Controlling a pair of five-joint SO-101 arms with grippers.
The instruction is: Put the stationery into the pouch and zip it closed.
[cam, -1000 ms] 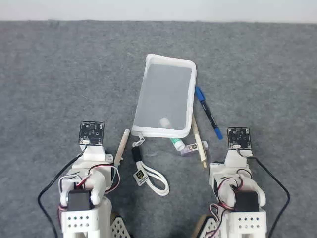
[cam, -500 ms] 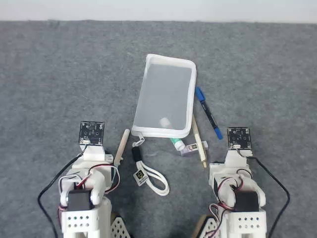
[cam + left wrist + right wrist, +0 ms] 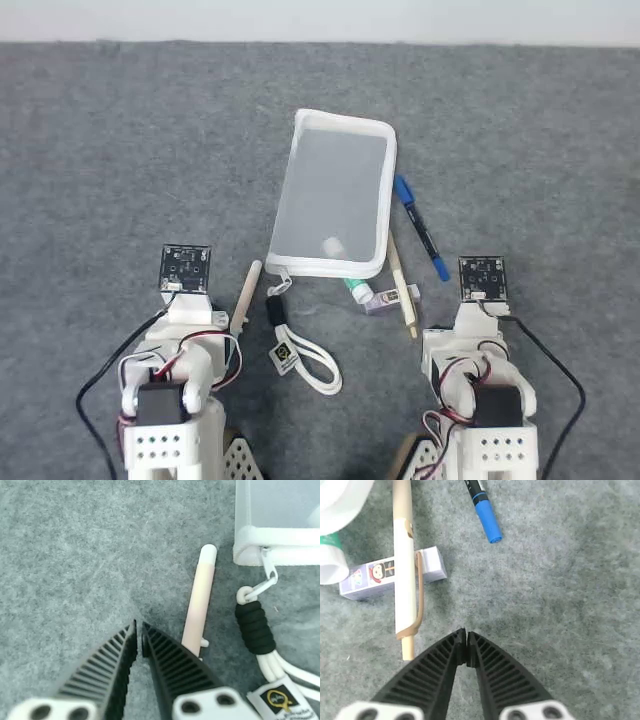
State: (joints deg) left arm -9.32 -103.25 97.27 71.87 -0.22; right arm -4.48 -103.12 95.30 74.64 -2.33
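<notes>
**DESK:** Where does the job stand?

**OPERATOR:** At the very start, as I read it. The pouch (image 3: 335,205) lies flat mid-table, beyond both arms. The stationery lies loose on the grey mat (image 3: 120,150) around its near end. Nothing is picked up.

**DESK:** What's out?

**OPERATOR:** A pale pen (image 3: 200,605) lies by the pouch's near left corner, just beside my left gripper (image 3: 139,635). On the other side, a blue pen (image 3: 420,228) runs along the pouch's right edge. A tan pen (image 3: 404,555) lies across a small eraser box (image 3: 432,565), and a green tube (image 3: 357,290) touches the pouch's near rim. A small white thing (image 3: 331,245) shows through the pouch's face, and I can't say what it is.

**DESK:** And the grippers?

**OPERATOR:** Both are empty, with jaws drawn together. The left shows a bare slit, and the right gripper (image 3: 466,645) has its tips touching. Each hangs over bare mat near a pen.

**DESK:** Next move?

**OPERATOR:** My judgement is to spread the left jaws wide and straddle the pale pen at mid-length, since it's nearest. The pouch mouth comes first, though. The zip pull (image 3: 267,572) sits at the near left corner with the strap (image 3: 255,625) clipped on, and I can't tell whether the zip is run open. If it's shut, one arm should pin the pouch while the other draws the pull.
</notes>
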